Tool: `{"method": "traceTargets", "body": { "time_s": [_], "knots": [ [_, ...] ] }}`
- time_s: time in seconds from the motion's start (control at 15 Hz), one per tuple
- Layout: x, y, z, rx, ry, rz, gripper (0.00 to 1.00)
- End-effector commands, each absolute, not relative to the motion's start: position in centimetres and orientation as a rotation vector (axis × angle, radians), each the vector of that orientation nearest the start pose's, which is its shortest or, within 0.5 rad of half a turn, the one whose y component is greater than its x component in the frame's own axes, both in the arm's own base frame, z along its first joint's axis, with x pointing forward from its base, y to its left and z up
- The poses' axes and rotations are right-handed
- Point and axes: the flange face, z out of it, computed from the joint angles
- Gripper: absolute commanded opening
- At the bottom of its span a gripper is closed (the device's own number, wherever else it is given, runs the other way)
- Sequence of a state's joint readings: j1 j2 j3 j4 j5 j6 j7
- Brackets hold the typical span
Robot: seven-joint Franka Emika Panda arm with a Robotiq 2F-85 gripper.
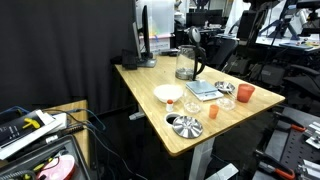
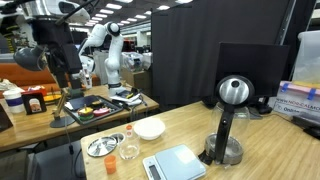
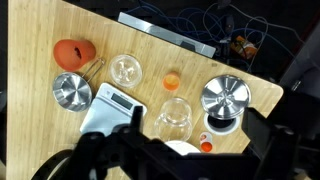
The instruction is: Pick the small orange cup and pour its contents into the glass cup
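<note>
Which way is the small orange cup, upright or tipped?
Upright: small orange cup shows its round open mouth in wrist view; contents unclear.

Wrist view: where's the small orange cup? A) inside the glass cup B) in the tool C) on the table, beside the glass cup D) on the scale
C: the small orange cup stands on the table beside the glass cup, apart from it.
</note>
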State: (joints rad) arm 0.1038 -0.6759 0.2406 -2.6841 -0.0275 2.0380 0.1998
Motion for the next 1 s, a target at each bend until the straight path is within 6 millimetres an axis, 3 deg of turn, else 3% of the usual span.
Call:
{"method": "traceTargets", "body": {
  "time_s": [0.0, 0.27, 0.47, 0.93],
  "knots": [
    [32.9, 11.0, 42.7, -3.250, -0.141, -0.136, 1.00],
    [32.0, 9.9, 40.4, -3.211, -0.095, -0.302, 1.00],
    [32.8, 10.2, 39.8, -3.234, -0.173, -0.259, 1.00],
    [32.7, 10.2, 40.0, -3.238, -0.142, -0.255, 1.00]
  ]
}}
